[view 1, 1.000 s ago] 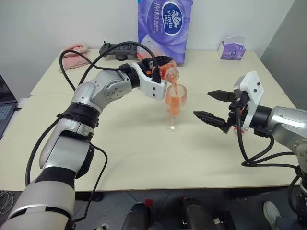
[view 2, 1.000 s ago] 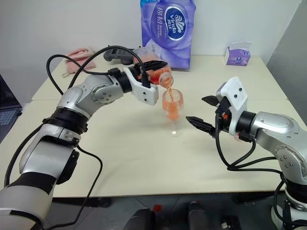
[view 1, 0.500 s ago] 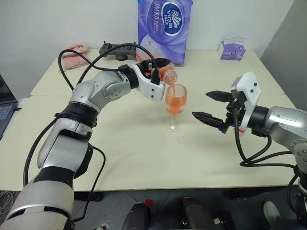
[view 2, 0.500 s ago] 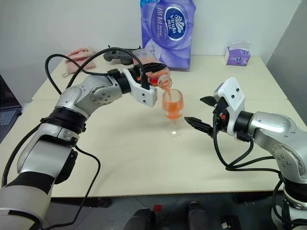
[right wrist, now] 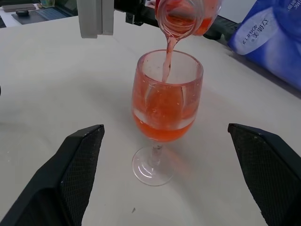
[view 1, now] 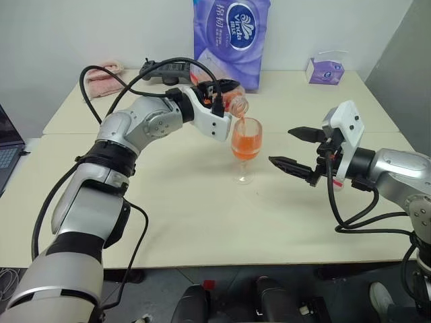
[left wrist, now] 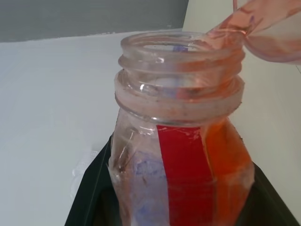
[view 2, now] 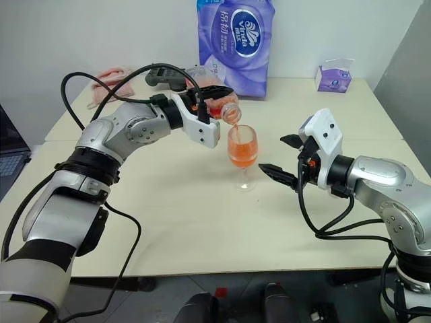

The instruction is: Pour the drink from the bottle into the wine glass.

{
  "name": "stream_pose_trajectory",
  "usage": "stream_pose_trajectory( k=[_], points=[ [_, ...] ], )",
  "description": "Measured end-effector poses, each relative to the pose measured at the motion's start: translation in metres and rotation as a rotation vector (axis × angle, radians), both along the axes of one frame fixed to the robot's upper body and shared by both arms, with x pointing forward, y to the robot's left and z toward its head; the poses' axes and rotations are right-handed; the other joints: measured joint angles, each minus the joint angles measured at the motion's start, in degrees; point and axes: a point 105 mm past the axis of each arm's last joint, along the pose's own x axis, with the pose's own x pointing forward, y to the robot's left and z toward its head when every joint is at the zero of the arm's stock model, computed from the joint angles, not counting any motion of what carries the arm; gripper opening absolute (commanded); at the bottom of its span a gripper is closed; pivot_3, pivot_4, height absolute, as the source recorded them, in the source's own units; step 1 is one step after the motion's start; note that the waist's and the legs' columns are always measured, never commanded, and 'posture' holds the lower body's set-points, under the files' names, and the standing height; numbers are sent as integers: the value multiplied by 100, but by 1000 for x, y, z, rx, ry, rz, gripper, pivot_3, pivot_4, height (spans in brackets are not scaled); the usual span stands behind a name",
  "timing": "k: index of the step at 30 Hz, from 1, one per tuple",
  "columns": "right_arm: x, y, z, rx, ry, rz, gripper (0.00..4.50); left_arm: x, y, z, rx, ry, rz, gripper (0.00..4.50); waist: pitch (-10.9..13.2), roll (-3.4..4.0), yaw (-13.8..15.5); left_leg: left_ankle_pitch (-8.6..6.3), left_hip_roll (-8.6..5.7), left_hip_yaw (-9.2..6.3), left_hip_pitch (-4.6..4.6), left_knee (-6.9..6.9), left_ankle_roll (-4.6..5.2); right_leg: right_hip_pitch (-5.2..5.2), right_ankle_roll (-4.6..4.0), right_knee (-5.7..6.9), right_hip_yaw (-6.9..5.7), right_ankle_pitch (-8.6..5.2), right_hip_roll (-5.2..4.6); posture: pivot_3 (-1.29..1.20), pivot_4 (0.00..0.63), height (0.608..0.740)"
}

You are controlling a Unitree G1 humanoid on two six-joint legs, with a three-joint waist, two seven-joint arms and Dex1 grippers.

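Left gripper point(view 1: 225, 101) is clamped on the tipped bottle point(view 1: 236, 102), drink point(right wrist: 167, 56) streaming into the wine glass point(view 1: 246, 148) at its 5 o'clock. Right gripper point(view 1: 297, 149) sits wide open, empty, at the glass's 3 o'clock.

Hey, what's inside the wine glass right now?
The wine glass holds orange-red drink in the lower part of its bowl, and a thin stream falls into it from the tilted bottle above the rim. Splashes film the inner wall, so the exact level is hard to read.

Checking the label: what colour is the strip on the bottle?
Red, on the bottle; clearest in the left wrist view.
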Motion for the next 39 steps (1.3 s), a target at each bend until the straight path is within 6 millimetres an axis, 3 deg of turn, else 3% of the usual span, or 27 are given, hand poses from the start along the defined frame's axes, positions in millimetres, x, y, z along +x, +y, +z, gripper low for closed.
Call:
stream_pose_trajectory(
  k=[7, 12, 15, 18, 20, 23, 26, 30, 37, 39],
  points=[
    [3, 2, 7, 16, -33, -1, 4500, 1, 2, 1, -40, 35, -2, 1715, 0, 0, -1, 0, 0, 0, 2, 2, 0, 0, 0, 3, 0, 0, 0, 0, 150, 740],
    [14, 8, 32, 88, -110, -17, 4500, 5, 12, 3, -349, 284, -4, 1715, -2, 3, -33, 0, 2, 3, 7, 7, 0, -1, -1, 16, 3, 0, 0, 0, 150, 740],
    [17, 13, 51, 122, -157, -11, 4500, 10, 33, -4, -535, 439, 34, 1714, -1, 2, -45, 0, 3, 0, 6, 6, 0, -12, -1, 40, 0, 0, 1, 0, 150, 740],
    [16, 23, 60, 146, -169, 29, 4500, 17, 70, -5, -814, 575, 107, 1713, -2, 3, -62, 0, 7, -4, 5, 7, 0, -23, -1, 57, -3, -1, 4, 0, 150, 740],
    [13, 41, 65, 144, -174, 88, 4500, 17, 97, -11, -1000, 650, 153, 1713, -3, 5, -103, 0, 10, -3, 11, 7, 0, -26, 0, 69, 1, -2, 5, 0, 150, 740],
    [10, 63, 71, 152, -177, 154, 4500, 15, 118, -27, -1178, 751, 207, 1713, -3, 5, -118, 1, 10, -12, 8, 9, -1, -26, 0, 71, -6, -2, 5, 0, 150, 740],
    [12, 88, 66, 160, -119, 219, 4500, 12, 146, -41, -1435, 792, 282, 1713, -3, 4, -120, 1, 12, -17, 4, 15, -1, -27, -1, 70, -7, -2, 1, 0, 150, 740],
    [1, 111, 48, 114, -48, 351, 4500, 2, 177, -66, -1574, 754, 439, 1713, -4, 3, -90, 1, 11, -15, 0, 15, -2, -31, -1, 67, -4, -1, -8, 0, 150, 740],
    [-2, 117, 39, 81, -15, 401, 4500, -5, 188, -98, -1637, 768, 548, 1713, -6, 0, -9, 2, 7, -12, -5, 23, -3, -31, -1, 65, -3, -1, -11, 0, 150, 740],
    [-2, 116, 38, 77, -11, 406, 4500, -7, 189, -100, -1651, 762, 549, 2426, -6, 0, -11, 2, 7, -13, -4, 22, -4, -31, -1, 65, -5, -1, -11, 0, 150, 740]
  ],
)
